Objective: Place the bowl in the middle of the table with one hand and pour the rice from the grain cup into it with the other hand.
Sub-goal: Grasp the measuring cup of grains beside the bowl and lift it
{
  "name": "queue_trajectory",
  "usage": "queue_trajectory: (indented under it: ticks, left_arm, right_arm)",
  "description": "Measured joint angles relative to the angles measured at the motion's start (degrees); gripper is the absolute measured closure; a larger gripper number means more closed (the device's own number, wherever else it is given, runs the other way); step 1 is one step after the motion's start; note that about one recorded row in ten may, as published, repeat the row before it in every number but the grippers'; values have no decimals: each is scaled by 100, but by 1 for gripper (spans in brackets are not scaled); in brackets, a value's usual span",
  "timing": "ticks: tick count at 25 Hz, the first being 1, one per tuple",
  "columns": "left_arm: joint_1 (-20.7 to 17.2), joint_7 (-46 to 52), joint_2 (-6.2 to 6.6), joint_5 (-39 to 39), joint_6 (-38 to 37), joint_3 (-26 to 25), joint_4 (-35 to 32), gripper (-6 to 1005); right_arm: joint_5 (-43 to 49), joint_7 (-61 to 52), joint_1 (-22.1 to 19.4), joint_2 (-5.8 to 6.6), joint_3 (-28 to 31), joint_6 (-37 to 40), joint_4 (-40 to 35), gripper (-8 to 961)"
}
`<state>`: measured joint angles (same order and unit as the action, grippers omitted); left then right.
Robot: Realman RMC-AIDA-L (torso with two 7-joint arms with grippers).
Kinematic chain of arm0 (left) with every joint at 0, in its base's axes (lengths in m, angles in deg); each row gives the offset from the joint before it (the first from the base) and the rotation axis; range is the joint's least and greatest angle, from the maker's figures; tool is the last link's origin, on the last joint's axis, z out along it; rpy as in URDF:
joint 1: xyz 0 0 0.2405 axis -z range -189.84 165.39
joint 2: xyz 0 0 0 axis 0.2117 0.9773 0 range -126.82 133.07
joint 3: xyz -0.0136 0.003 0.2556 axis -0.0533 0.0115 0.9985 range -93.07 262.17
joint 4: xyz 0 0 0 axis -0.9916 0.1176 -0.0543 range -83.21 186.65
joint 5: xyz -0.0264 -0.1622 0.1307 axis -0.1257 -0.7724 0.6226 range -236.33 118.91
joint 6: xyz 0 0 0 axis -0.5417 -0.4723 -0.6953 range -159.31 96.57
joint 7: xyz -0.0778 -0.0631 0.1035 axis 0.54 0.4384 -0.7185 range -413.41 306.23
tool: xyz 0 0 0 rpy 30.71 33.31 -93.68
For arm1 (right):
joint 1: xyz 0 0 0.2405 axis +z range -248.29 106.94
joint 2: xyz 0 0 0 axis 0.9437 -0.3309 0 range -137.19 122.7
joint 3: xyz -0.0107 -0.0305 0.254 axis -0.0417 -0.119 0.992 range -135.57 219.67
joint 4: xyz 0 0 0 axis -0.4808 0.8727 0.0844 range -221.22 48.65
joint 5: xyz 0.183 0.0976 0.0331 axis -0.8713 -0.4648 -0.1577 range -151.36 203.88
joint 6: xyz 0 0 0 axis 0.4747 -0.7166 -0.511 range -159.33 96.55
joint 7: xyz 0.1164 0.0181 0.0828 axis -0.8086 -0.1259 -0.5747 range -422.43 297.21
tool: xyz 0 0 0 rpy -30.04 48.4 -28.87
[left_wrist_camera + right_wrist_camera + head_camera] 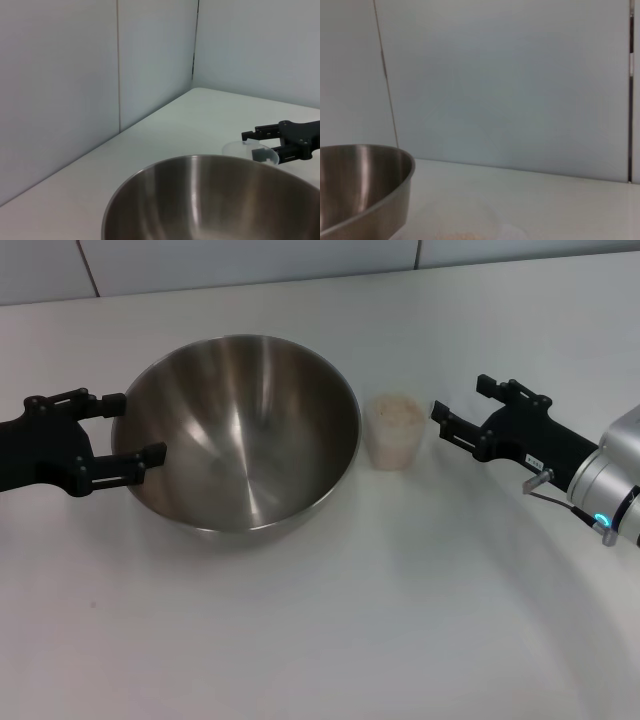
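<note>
White tabletop (330,640) runs back to pale wall panels. Left of its centre sits the bowl (240,430), empty as far as can be seen. The grain cup (393,430), holding rice (396,410), stands just beside the bowl at 3 o'clock. The left tool (128,430) straddles the bowl's rim at 9 o'clock, fingers apart; contact is unclear. The right tool (465,410) is spread open, empty, near the cup at 3 o'clock. In the left wrist view, the bowl (215,200) is cut off and hides most of the cup (250,150). The right wrist view crops the bowl (360,185) and barely shows the cup.
</note>
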<state>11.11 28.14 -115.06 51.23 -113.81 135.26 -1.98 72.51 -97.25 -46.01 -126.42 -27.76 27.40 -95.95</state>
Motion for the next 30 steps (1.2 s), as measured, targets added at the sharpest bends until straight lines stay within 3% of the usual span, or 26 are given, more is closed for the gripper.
queue_trajectory:
  ticks: [22, 30]
  left_arm:
    - [4, 14, 5, 21, -18, 66, 19, 184]
    - [41, 76, 15, 100, -18, 142, 14, 185]
  right_arm:
    - [-41, 54, 306, -32, -28, -362, -90, 286]
    - [-30, 64, 293, -35, -33, -341, -115, 517]
